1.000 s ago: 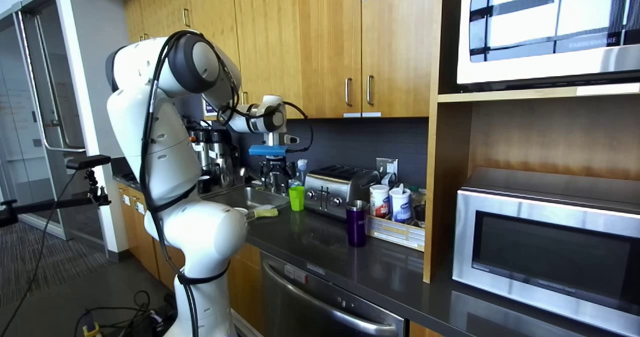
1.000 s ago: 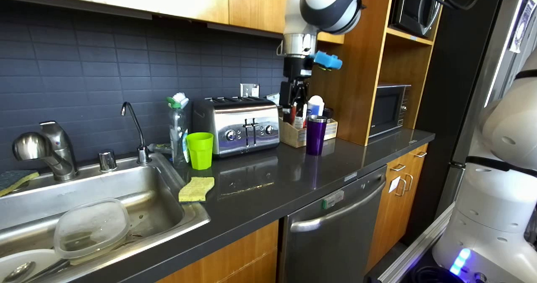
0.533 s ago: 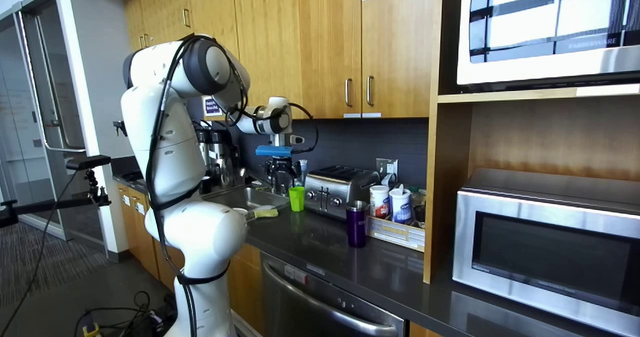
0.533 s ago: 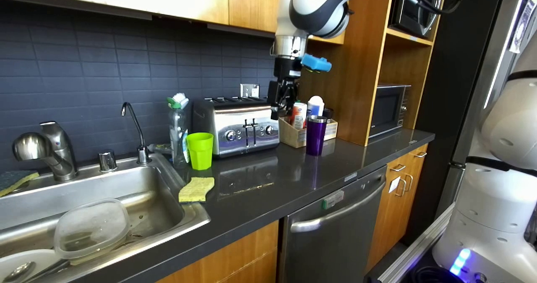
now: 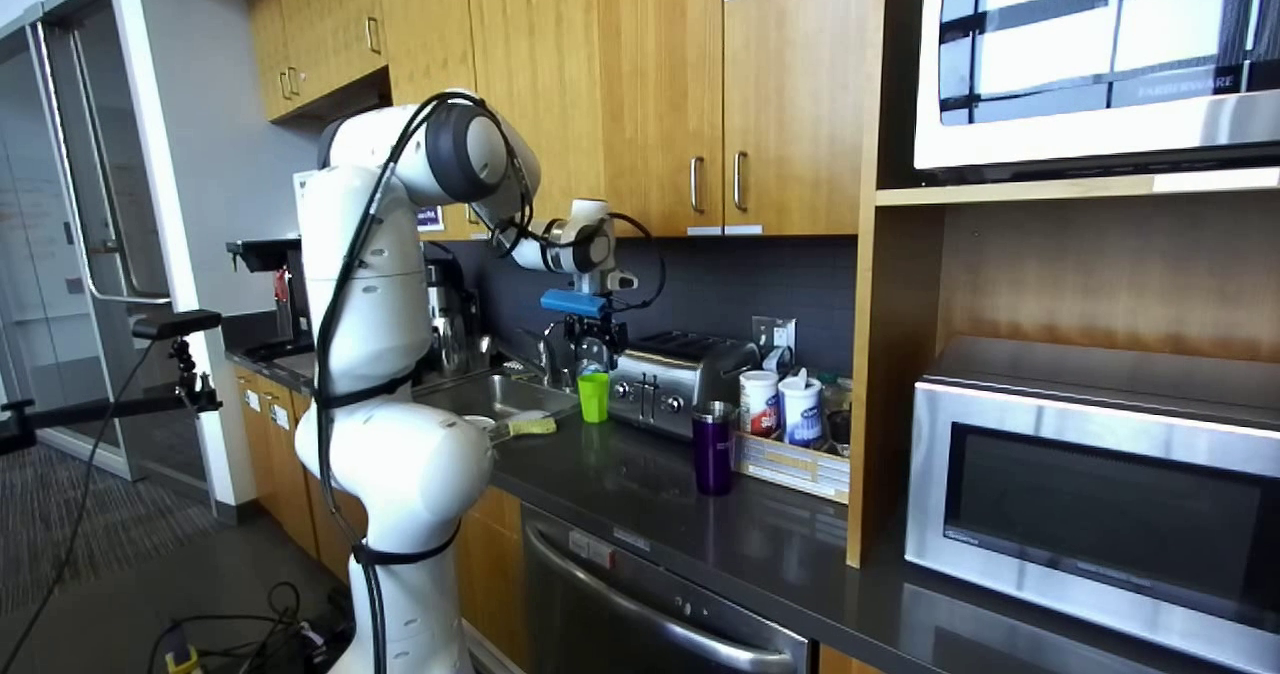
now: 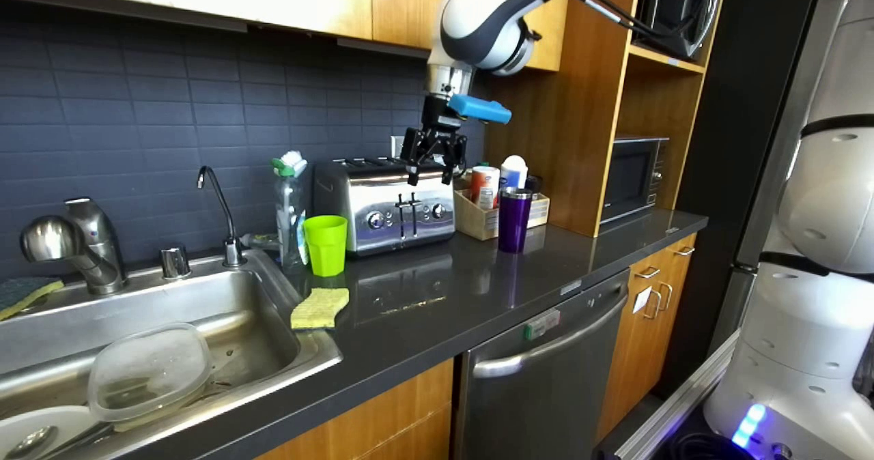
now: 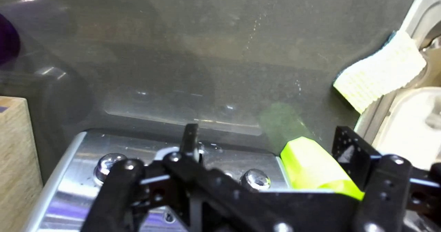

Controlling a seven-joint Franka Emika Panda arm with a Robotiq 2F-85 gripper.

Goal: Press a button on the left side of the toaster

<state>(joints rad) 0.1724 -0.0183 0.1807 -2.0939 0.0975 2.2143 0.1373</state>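
The toaster [image 6: 382, 197] is a low silver box with slots on top, standing against the back wall; it also shows in an exterior view [image 5: 690, 384] and the wrist view [image 7: 131, 144]. Its front has two round knobs and two levers in the middle. The left knob [image 6: 375, 220] shows beside the green cup in the wrist view [image 7: 255, 179]. Small buttons are too small to make out. My gripper [image 6: 431, 175] is open and empty, fingers down, above and in front of the toaster; its spread fingers show in the wrist view [image 7: 268, 142]. It appears apart from the toaster.
A green cup [image 6: 326, 245] and a soap bottle [image 6: 290, 218] stand left of the toaster. A sponge [image 6: 319, 308] lies by the sink [image 6: 321, 354]. A purple tumbler [image 6: 513, 221] and a wooden box [image 6: 478, 220] stand to the right. Cabinets [image 5: 660, 94] hang above.
My gripper has moved leftward along the toaster in the view facing its front, and rightward in the opposite exterior view. It has turned so both fingers show. The toaster has not moved.
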